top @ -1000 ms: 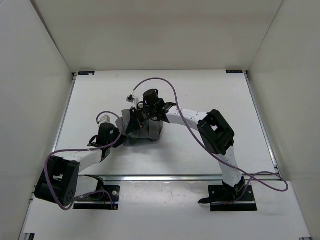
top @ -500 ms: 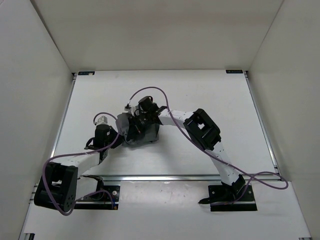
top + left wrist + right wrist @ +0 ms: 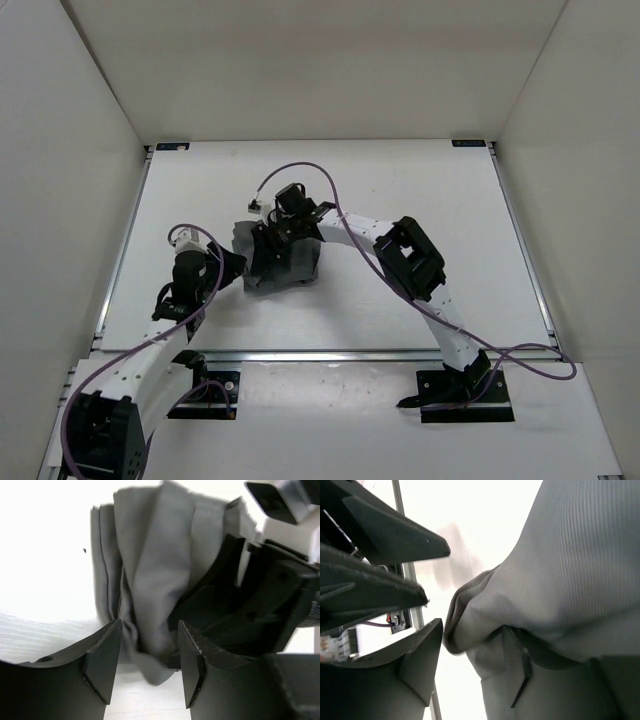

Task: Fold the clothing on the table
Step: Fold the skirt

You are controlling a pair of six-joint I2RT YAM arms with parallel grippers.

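Top external view: the clothing (image 3: 282, 262) is lying as a compact, bunched dark grey bundle on the table (image 3: 420, 190), a little left of the middle, with both arms reaching in to it.
Left gripper: the left gripper (image 3: 226, 264) is sitting just beside the bundle's left edge. In the left wrist view its jaws are standing apart, with grey cloth showing beyond the gap and nothing pinched.
Right gripper: the right gripper (image 3: 272, 238) is coming in over the bundle's far side. In the right wrist view its jaws are standing apart. A fold is bulging into the gap and draping over one side, but they are not clamping it.
Progress: the garment is looking gathered into several layers, so most of the folding seems done. The outline is lumpy and the edges are not lining up.
Remaining: flattening and squaring the bundle is probably what is left, along with getting both arms clear.
Surroundings: purple cables (image 3: 300, 168) are looping above the right arm, and black corner brackets (image 3: 172, 146) are marking the table's far corners.
In the way: the two grippers are crowding each other at the cloth. The draped fold may be lifting with the right gripper if it pulls back.
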